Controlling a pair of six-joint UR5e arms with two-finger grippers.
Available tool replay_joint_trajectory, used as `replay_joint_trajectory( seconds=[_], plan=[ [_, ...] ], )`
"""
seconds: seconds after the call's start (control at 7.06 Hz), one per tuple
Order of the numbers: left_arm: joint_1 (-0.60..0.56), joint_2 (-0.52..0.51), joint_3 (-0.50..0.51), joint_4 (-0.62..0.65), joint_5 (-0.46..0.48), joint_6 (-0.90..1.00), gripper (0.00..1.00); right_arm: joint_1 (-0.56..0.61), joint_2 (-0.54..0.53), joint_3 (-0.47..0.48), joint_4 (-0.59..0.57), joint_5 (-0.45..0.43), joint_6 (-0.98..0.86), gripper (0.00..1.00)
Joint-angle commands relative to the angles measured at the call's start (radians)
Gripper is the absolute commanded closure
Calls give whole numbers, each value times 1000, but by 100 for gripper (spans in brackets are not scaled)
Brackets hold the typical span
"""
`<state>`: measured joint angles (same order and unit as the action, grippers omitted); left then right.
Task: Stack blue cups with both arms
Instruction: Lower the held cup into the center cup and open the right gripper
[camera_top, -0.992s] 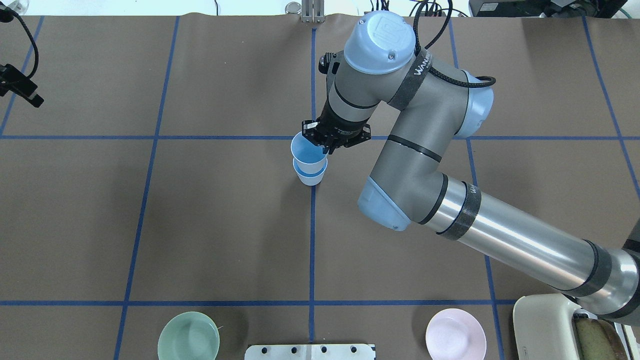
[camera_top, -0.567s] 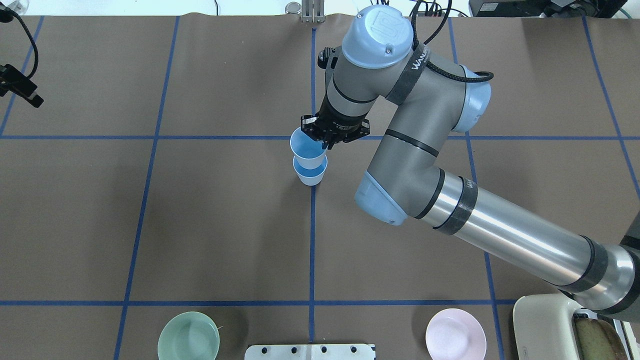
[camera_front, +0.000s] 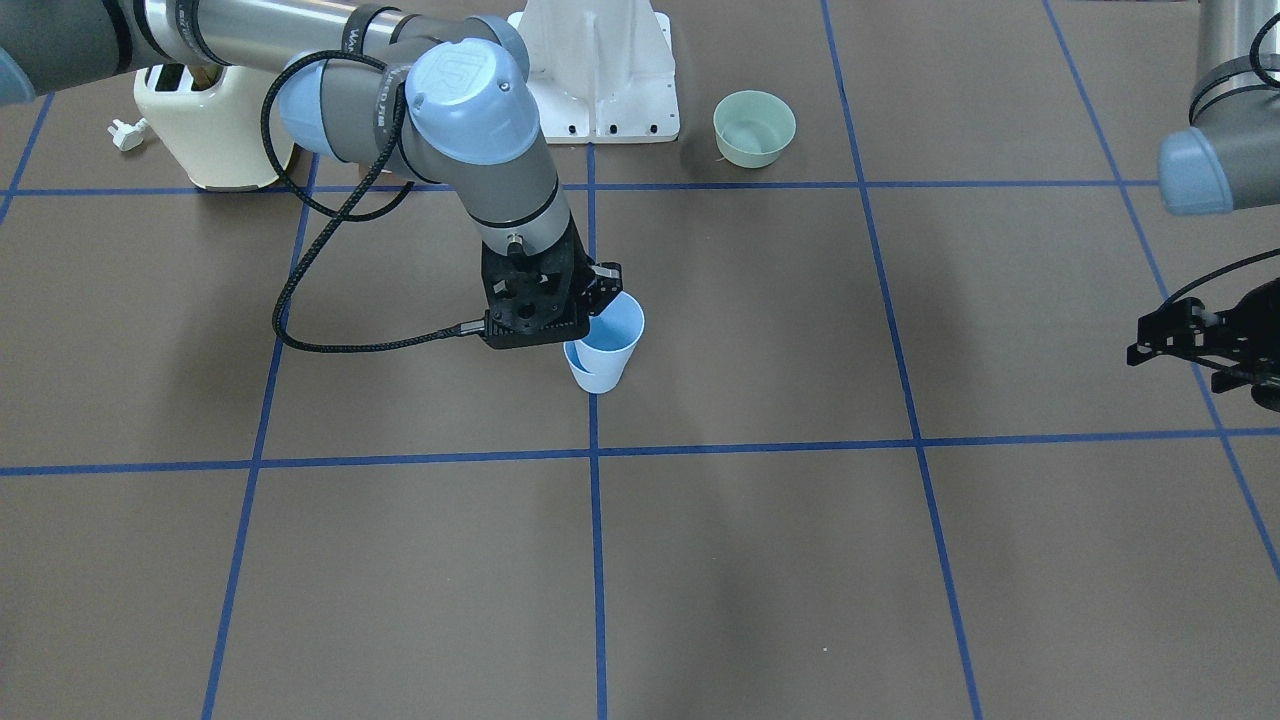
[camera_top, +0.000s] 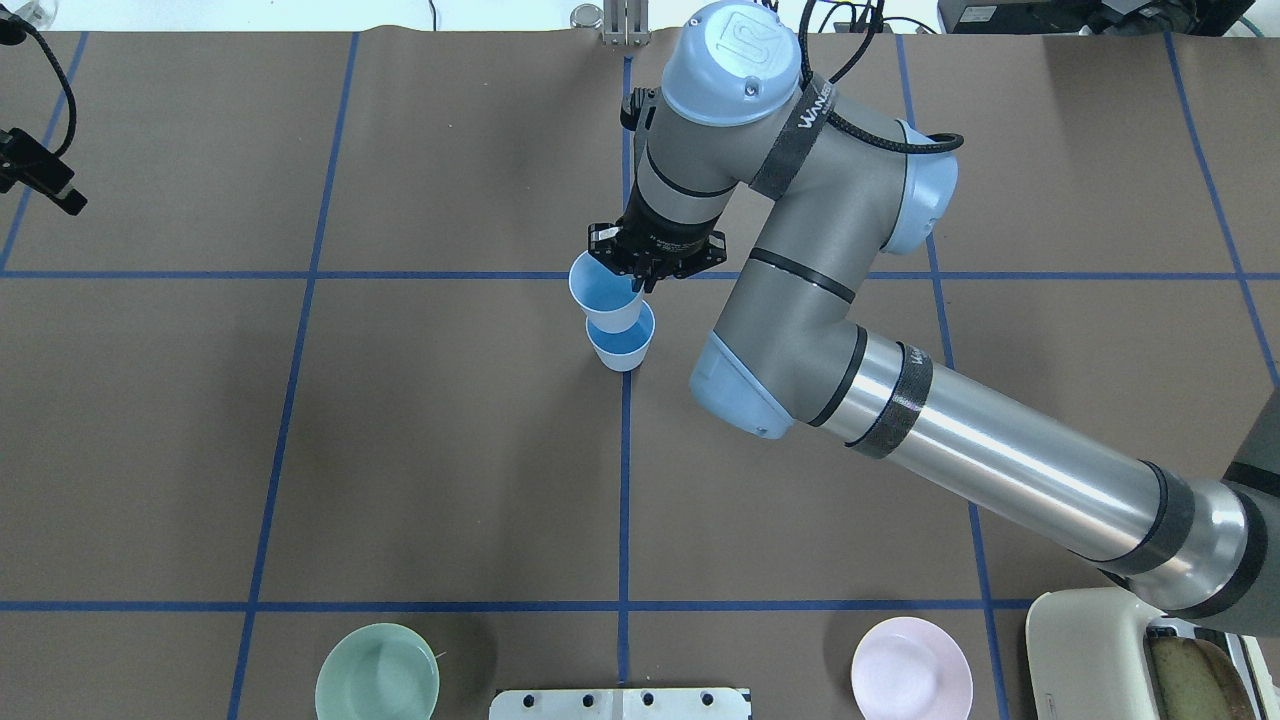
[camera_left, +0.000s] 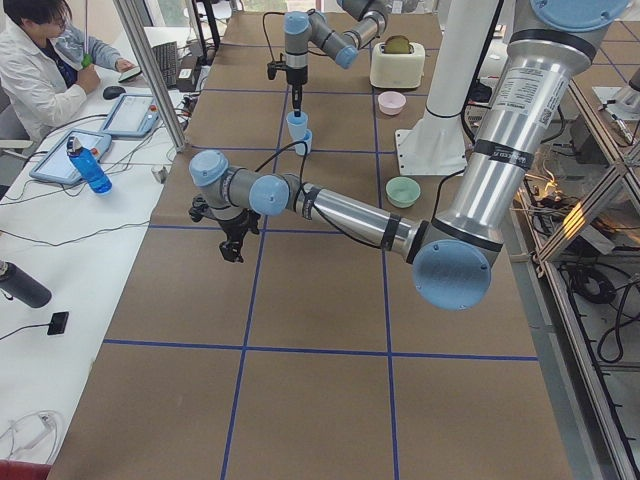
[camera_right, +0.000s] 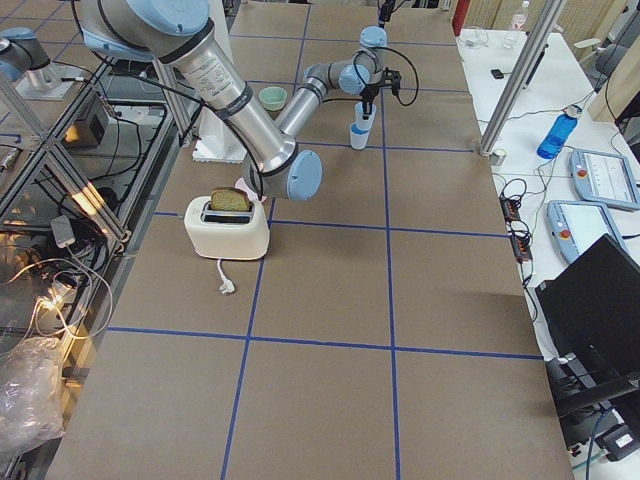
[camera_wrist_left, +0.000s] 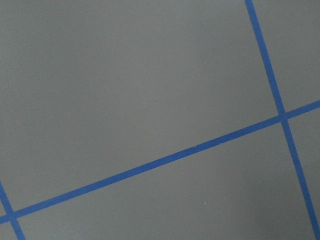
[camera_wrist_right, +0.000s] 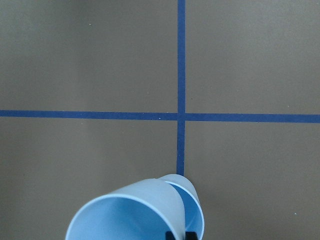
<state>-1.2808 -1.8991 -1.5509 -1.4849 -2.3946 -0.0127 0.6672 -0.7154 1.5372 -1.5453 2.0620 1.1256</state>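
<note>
One blue cup (camera_top: 622, 347) stands upright on the table at a blue tape crossing. My right gripper (camera_top: 640, 284) is shut on the rim of the second blue cup (camera_top: 603, 293) and holds it tilted just above the standing one. In the front-facing view the held cup (camera_front: 617, 321) has its base at the mouth of the lower cup (camera_front: 597, 377). In the right wrist view the held cup (camera_wrist_right: 130, 212) hides most of the lower one (camera_wrist_right: 192, 205). My left gripper (camera_front: 1185, 355) hovers far off at the table's side, empty, with its fingers apart.
A green bowl (camera_top: 377, 672) and a pink bowl (camera_top: 911, 669) sit near the robot's edge on either side of the white base plate (camera_top: 620, 704). A cream toaster (camera_top: 1100, 655) with a slice of bread stands at the right near corner.
My right arm has shifted the held cup a little left and away, and more of the lower cup's inside now shows. The left arm has not moved.
</note>
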Motion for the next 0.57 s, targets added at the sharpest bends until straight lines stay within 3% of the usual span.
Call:
replay_joint_trajectory(
  seconds=[0.0,0.42],
  plan=[
    [1,0,0,0,0,-4,2,0,-7,6,-1,7,-1,82],
    [2,0,0,0,0,-7,2,-1,-15,12,-1,12,-1,82]
  ],
)
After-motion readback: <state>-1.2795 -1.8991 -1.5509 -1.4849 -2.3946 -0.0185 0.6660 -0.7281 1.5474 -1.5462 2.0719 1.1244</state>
